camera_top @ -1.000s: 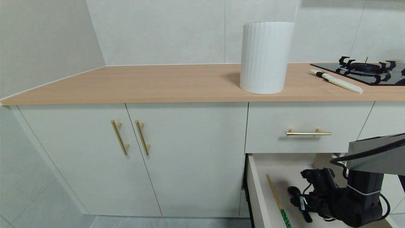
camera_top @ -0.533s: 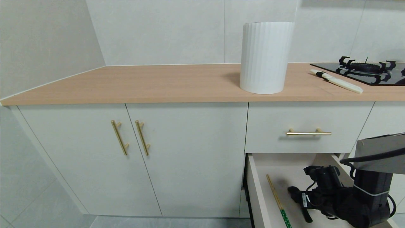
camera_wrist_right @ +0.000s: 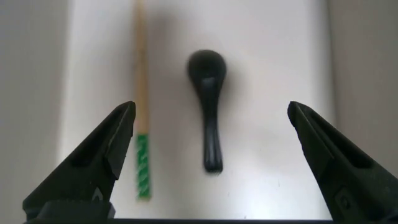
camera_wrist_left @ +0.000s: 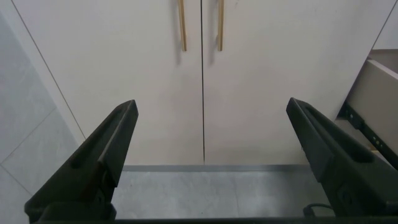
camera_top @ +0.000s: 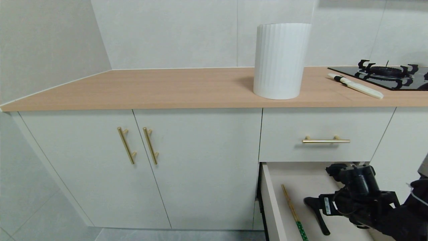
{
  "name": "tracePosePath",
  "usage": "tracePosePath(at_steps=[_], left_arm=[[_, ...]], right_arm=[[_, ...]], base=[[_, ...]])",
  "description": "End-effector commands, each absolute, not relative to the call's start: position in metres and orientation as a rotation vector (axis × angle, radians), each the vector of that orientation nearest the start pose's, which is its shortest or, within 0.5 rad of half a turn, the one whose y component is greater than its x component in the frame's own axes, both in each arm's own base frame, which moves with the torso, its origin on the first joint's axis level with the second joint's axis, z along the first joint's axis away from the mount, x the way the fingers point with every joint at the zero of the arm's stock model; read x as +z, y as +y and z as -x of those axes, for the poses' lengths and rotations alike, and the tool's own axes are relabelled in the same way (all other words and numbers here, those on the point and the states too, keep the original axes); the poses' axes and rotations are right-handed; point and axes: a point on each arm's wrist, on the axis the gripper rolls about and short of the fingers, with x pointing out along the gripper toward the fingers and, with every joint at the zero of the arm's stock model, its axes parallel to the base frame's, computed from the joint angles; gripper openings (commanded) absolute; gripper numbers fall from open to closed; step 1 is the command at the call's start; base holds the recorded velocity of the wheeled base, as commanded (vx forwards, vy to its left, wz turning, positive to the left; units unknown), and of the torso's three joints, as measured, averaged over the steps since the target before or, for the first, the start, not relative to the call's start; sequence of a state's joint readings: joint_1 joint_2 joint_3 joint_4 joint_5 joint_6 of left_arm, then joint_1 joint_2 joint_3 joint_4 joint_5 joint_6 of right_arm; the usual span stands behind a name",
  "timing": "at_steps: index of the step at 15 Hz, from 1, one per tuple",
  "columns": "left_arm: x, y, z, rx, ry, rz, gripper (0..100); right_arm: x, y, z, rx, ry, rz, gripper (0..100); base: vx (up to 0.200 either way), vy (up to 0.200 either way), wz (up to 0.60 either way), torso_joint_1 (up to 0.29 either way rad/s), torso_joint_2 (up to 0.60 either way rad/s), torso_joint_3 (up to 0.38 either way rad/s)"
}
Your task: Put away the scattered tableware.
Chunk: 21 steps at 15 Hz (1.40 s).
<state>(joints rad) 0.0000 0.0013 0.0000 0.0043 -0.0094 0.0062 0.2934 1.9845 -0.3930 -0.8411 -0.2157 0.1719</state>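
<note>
R gripper [camera_wrist_right: 211, 107] hangs over the open drawer [camera_top: 270, 197] at the low right, fingers wide apart w/ nothing between them. Under it the black spoon [camera_wrist_right: 209, 99] lies flat on the drawer floor, and the chopsticks [camera_wrist_right: 142, 118] lie just left of it, approx. parallel, not touching. L gripper [camera_wrist_left: 211, 104] is also spread and empty, facing the two cabinet doors [camera_wrist_left: 267, 81]; farther up, on the countertop [camera_top: 167, 87], stands a white ribbed container [camera_top: 280, 60] w/ a knife [camera_top: 356, 86] to its right.
</note>
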Motion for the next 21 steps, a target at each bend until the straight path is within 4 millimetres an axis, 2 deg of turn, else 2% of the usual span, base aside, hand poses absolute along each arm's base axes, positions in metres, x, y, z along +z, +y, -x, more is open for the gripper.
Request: tracePosePath(at_steps=[1,4,13,17,19,21], left_arm=[[0.075,0.0,0.023,-0.009,0.006,-0.006,100],[0.075,0.0,0.023,-0.009,0.006,-0.006,100],[0.075,0.0,0.023,-0.009,0.006,-0.006,100],[0.075,0.0,0.023,-0.009,0.006,-0.006,100],[0.075,0.0,0.023,-0.009,0.006,-0.006,100],[0.075,0.0,0.023,-0.009,0.006,-0.006,100]], right_arm=[[0.064,0.078,-0.242,0.059,0.657,0.016,100],[0.074,0.08,-0.234,0.079,0.656,0.02,100],[0.077,0.081,-0.227,0.098,0.647,0.033,100],[0.081,0.082,-0.226,0.105,0.634,0.031,100],[0.086,0.081,-0.211,0.145,0.656,0.094,100],[0.102,0.083,-0.191,0.247,0.669,0.087,100]], base=[[0.0,0.0,0.0,0.0,0.0,0.0],[0.0,0.0,0.0,0.0,0.0,0.0],[-0.2,0.0,0.0,0.002,0.0,-0.001],[0.0,0.0,0.0,0.0,0.0,0.0],[0.0,0.0,0.0,0.0,0.0,0.0],[0.0,0.0,0.0,0.0,0.0,0.0]])
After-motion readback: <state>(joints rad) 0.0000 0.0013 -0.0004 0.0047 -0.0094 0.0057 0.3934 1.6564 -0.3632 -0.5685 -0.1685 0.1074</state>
